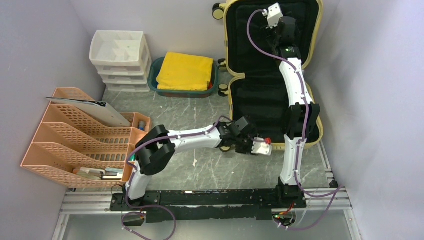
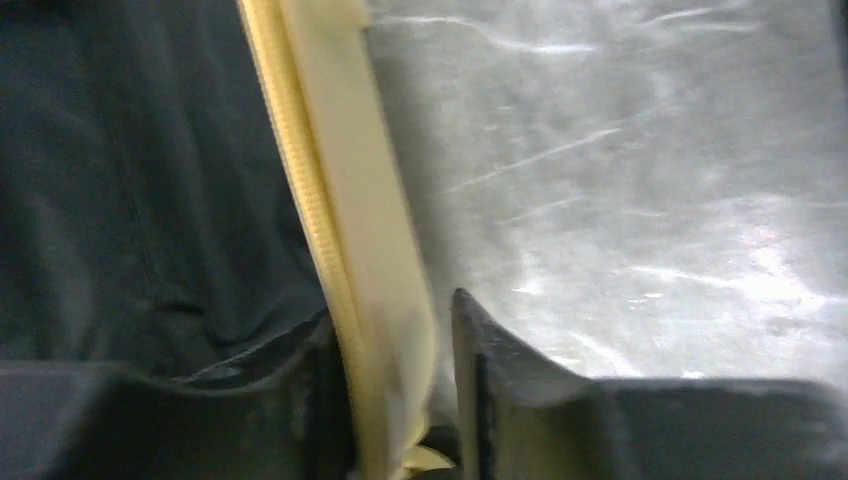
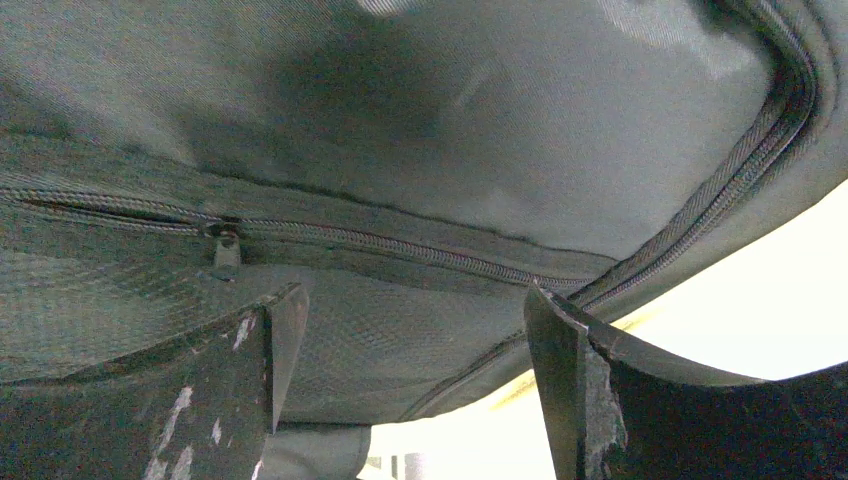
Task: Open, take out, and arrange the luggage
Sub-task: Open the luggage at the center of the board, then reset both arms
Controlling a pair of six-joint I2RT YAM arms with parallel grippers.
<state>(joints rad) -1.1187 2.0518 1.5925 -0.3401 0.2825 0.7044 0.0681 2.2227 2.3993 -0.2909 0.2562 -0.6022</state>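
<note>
Yellow rim of the luggage (image 2: 375, 270): we are straddling it with the left gripper (image 2: 395, 312), clamp unclear, aiming deep and square; right gripper (image 3: 410, 295) gaping.

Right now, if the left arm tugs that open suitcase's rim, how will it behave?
Likely slides, not rolls: the luggage lies open, far half upright, wheels at its side. The rim inside the left gripper looks stiff; the black lining probably sags.

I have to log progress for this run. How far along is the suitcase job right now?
Done: the luggage lies open, both black-lined halves showing. In hand: the left gripper straddles its yellow rim, grip unclear; the right gripper hangs open over the far half's lining. Left: the lining's zipper looks largely closed, so taking out and arranging contents are not yet begun.
</note>
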